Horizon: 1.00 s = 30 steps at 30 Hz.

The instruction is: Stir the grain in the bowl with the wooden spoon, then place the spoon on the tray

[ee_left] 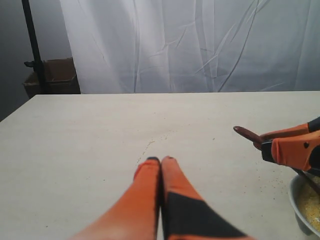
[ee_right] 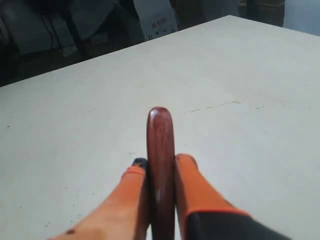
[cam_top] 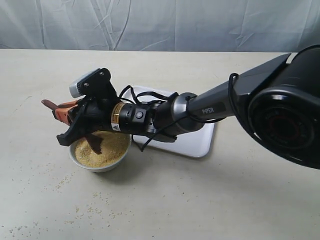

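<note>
The small white bowl holds a heap of tan grain. The dark wooden spoon stands tilted with its oval end in the grain and its handle tip sticking out to the left. My right gripper reaches across the white tray and is shut on the handle. In the left wrist view my left gripper is shut and empty, well up over bare table. That view also catches the spoon, the right gripper's fingers and the bowl at its edge.
Loose grains are scattered on the table in front of the bowl. The right arm covers much of the tray. A white curtain hangs behind the table, and a cardboard box stands beyond its far corner.
</note>
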Tool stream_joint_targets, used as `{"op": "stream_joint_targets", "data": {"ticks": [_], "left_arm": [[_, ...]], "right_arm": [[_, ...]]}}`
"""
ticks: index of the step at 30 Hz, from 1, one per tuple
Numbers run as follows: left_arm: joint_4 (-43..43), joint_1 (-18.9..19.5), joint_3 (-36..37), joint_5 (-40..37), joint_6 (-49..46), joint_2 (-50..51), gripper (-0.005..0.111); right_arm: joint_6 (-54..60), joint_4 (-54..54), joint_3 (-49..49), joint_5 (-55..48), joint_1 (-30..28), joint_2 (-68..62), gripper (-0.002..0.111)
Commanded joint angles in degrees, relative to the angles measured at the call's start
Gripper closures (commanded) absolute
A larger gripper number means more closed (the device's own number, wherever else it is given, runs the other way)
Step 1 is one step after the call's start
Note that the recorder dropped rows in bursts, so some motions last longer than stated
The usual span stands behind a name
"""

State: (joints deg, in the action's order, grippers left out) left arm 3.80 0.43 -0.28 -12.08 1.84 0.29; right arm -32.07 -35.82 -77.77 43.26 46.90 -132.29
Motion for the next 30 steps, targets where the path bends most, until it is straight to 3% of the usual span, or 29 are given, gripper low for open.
{"op": "stream_joint_targets", "data": {"ticks": [1,6,17,26,30], "left_arm": [[0.05,0.05,0.28,0.37,0.06,-0.29,0.106],[0.05,0.05,0.28,0.37,0.06,-0.29,0.106],[0.05,0.05,0.28,0.37,0.06,-0.29,0.106],[0.05,0.05,0.28,0.37,0.06,-0.29,0.106],[0.05,0.05,0.28,0.26,0.06,-0.29,0.106]], "right_arm": [[-0.86,-0.78,0.98,1.29,-0.2,3.01,0.109],[-0.86,2.3,0.62,6.64,-0.2,5.45,0.109],[-0.86,6.34,-2.01,1.83,-0.1,1.49,0.109],[-4.83,0.23,-1.9,-2.33,-0.1,0.54,0.109],[-5.37,1.85,-1.9,2.44,-0.1,4.02,0.109]]}}
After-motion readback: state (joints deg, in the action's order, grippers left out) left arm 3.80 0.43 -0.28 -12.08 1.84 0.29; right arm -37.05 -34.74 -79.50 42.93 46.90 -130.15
